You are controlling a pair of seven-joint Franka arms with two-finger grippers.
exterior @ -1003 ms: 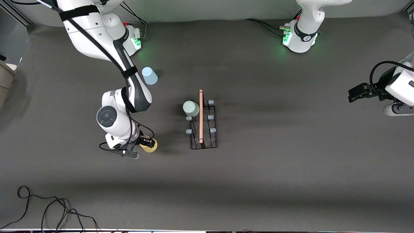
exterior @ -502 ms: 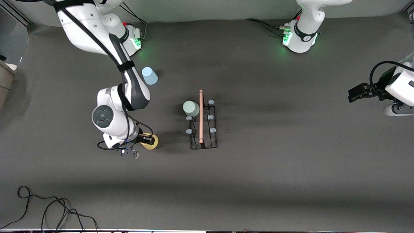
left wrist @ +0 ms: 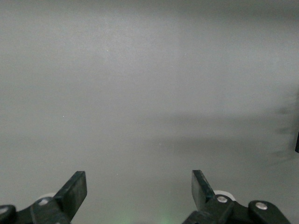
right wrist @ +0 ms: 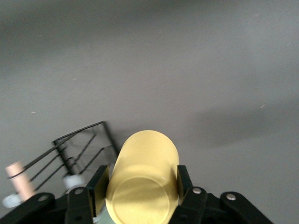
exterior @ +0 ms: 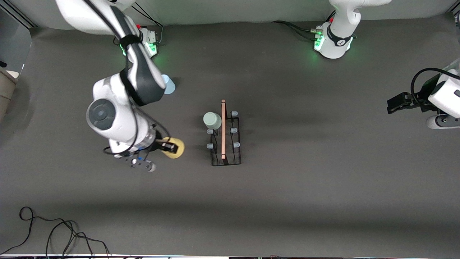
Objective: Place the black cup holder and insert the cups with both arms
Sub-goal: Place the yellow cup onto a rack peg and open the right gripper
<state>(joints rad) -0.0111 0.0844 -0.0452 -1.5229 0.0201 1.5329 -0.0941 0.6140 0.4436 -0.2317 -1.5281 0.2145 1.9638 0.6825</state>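
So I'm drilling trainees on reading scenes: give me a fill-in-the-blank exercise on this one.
1. The right gripper is shut on the ____ cup.
2. The green cup sits on a peg of the black ____.
3. The left gripper waits with its fingers ____.
4. The ____ cup stands on the table near the right arm's base.

Missing words: yellow; rack; open; blue

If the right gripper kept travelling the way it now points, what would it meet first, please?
Probably the black cup holder: the right gripper, shut on the yellow cup, points toward it, though its height above the table is unclear.
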